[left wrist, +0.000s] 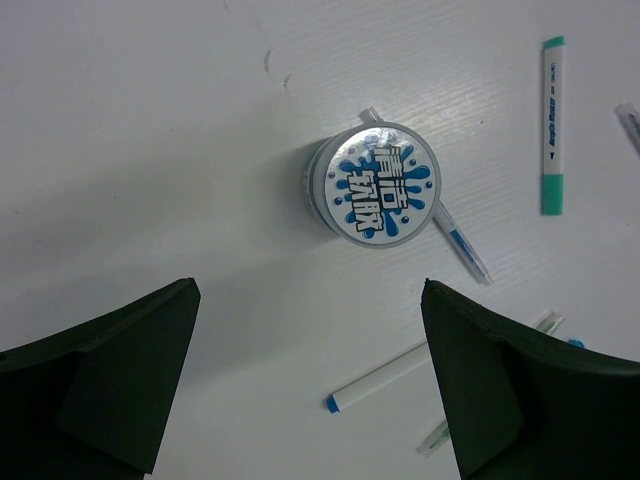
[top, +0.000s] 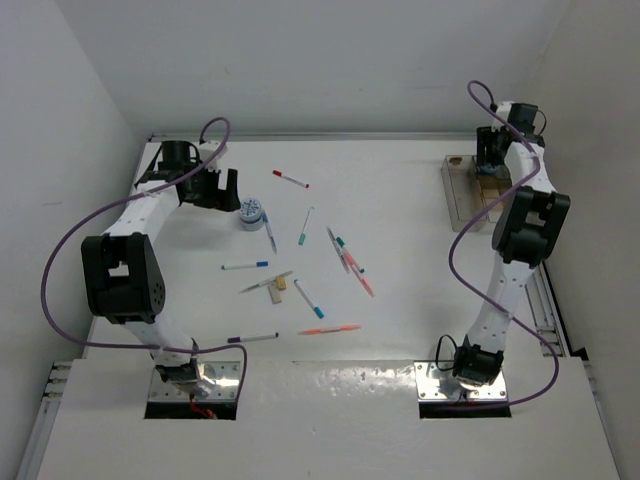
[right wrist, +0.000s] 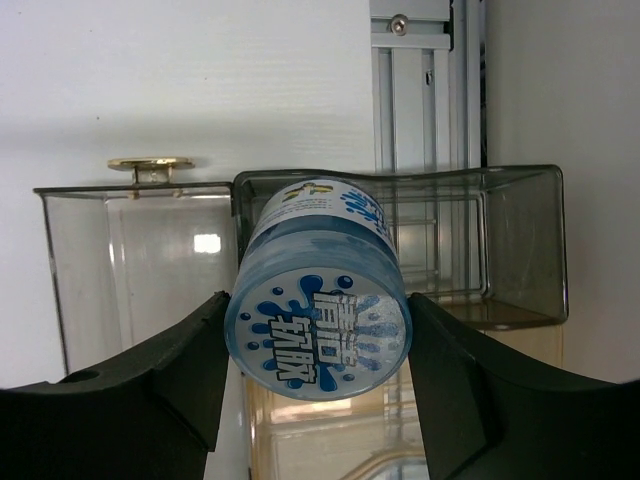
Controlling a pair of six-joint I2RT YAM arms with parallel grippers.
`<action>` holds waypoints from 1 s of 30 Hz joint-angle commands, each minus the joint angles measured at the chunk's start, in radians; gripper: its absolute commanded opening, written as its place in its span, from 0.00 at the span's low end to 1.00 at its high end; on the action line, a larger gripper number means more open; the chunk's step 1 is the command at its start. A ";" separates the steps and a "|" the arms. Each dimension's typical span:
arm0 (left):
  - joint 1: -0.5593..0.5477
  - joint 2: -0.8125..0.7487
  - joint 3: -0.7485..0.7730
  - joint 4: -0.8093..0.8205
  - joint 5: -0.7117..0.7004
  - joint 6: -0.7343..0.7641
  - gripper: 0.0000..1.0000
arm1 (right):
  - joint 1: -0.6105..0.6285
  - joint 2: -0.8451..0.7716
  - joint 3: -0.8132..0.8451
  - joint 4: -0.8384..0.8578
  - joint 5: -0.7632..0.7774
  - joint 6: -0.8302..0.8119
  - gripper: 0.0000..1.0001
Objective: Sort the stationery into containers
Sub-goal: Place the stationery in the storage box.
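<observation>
in our right gripper (right wrist: 318, 370), we hold one round blue-grey tub with blue splash label (right wrist: 318, 320), over the clear plastic box (right wrist: 520, 240). ahead of our left gripper (left wrist: 308, 290), jaws wide: second matching tub (left wrist: 375, 183).

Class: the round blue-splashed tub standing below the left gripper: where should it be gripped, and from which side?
Take the tub by its curved side wall, across its width, coming straight down. It stands upright, flat lid up, so the sides offer opposing faces. The open left gripper should probably keep clear of the pen lying at its edge.
</observation>
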 commanded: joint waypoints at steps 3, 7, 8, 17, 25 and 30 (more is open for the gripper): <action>0.007 0.012 0.038 0.008 0.007 -0.009 1.00 | -0.001 0.019 0.036 0.070 -0.033 -0.024 0.08; 0.008 0.022 0.036 0.005 0.010 -0.010 1.00 | -0.001 0.051 0.059 0.070 -0.035 -0.024 0.12; 0.007 0.025 0.038 0.005 0.012 -0.010 1.00 | -0.001 0.056 0.060 0.070 -0.035 -0.020 0.22; 0.008 0.040 0.038 0.011 0.012 -0.018 1.00 | -0.001 0.051 0.062 0.082 -0.026 -0.003 0.77; 0.036 0.022 0.044 0.021 0.055 -0.032 1.00 | 0.011 -0.022 0.108 0.030 -0.050 -0.012 0.84; 0.092 -0.006 0.030 0.033 0.093 -0.044 1.00 | 0.142 -0.160 0.054 -0.048 -0.124 0.003 0.83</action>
